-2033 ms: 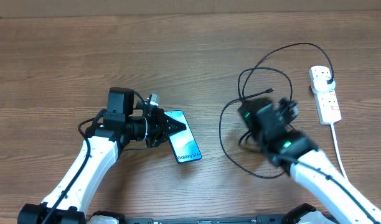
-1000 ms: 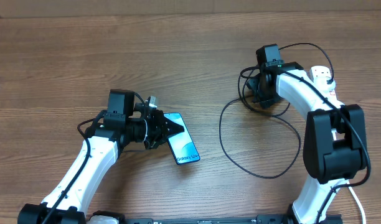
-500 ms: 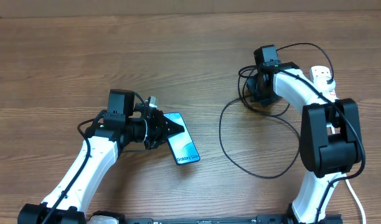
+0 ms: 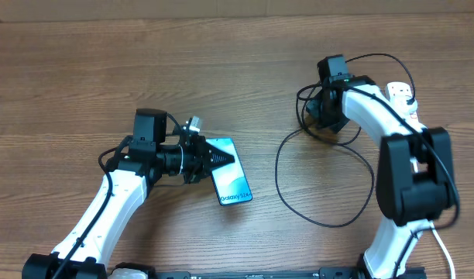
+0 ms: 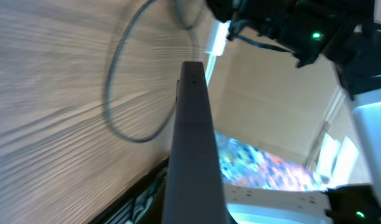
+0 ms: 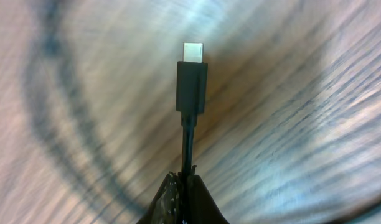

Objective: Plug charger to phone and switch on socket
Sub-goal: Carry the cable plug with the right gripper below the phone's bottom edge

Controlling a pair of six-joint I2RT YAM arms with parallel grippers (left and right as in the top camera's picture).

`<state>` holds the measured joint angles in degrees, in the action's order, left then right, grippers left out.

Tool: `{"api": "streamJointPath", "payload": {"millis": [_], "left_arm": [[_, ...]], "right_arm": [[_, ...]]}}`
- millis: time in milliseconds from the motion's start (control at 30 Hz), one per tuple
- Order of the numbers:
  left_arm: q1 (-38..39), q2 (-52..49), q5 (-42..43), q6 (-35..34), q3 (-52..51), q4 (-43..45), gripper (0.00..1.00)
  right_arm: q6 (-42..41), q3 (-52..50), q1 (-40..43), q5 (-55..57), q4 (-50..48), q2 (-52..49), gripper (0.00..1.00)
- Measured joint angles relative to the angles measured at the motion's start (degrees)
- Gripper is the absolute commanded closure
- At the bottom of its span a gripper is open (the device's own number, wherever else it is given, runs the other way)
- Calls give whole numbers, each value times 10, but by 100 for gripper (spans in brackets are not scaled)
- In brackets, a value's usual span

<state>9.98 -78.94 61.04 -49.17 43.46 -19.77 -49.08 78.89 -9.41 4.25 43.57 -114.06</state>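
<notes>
The phone (image 4: 232, 180) with its light-blue screen is held slanted above the centre-left of the table. My left gripper (image 4: 212, 158) is shut on its upper end. In the left wrist view the phone's dark edge (image 5: 192, 137) runs straight out from the jaws. My right gripper (image 4: 318, 124) is shut on the charger (image 4: 324, 221), a thin black cable in loops. In the right wrist view the fingers (image 6: 178, 193) pinch the cable just behind the connector tip (image 6: 194, 53), which sticks out above the wood. The white socket (image 4: 408, 128) lies at far right with the charger's black plug (image 4: 408, 99) in it.
The socket's white cord (image 4: 423, 186) trails toward the front right, beside my right arm (image 4: 411, 178). The cable loop (image 5: 119, 93) lies on the wood between the two grippers. Plain wooden table all round.
My right gripper has shut on the cable near the connector, and the big loop has shifted a little to the right. The left gripper has nudged the phone slightly to the right.
</notes>
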Motion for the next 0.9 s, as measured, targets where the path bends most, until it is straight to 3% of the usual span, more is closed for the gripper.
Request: {"api": "streamJointPath", "payload": {"millis": [267,533,700,900], "left_arm": [[0,0,76,-14,0,171,96],[-10,-79,113,-115,7,384,96],[-19,-186,149,-169,42,457,96],[-20,-267,212,-203,104,481,96]], "right_arm": [[118,3,0,-77,82,240,96],[197,5,-19,-129,257,393,96],[247,-27,-105,-177,253,465,96],[266,-122,-252,-201,191,530,96]]}}
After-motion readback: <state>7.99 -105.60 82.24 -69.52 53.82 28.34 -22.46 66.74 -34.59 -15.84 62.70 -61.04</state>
